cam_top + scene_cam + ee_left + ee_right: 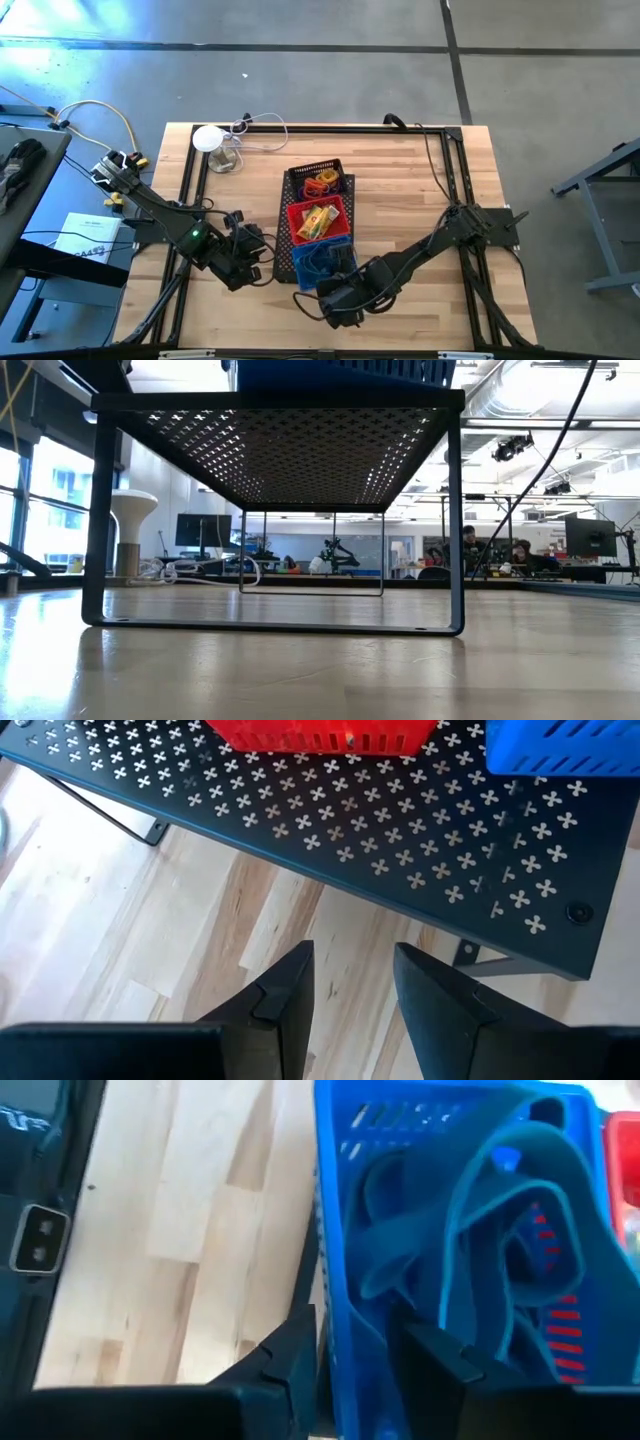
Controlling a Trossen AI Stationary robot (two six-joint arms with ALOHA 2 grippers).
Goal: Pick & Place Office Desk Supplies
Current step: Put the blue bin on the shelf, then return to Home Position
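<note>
A black perforated stand (350, 215) in mid-table carries three baskets in a row. The far black basket (318, 182) holds orange and red loops (322, 185). The middle red basket (318, 222) holds yellow pieces. The near blue basket (322, 262) holds thin bands (480, 1230) lying slack in a heap. My right gripper (335, 298) hangs open over the blue basket's near end, its fingers (295, 1365) on either side of the basket's wall (335, 1280), holding nothing. My left gripper (350, 955) stands open above bare wood just left of the stand (350, 820).
A white round disc (208, 138) with cords stands at the table's far left. Black frame rails (455, 170) run along the table's edges. Bare wood (400, 190) lies to the right of the stand. Under the stand (290, 450) the low view shows open tabletop.
</note>
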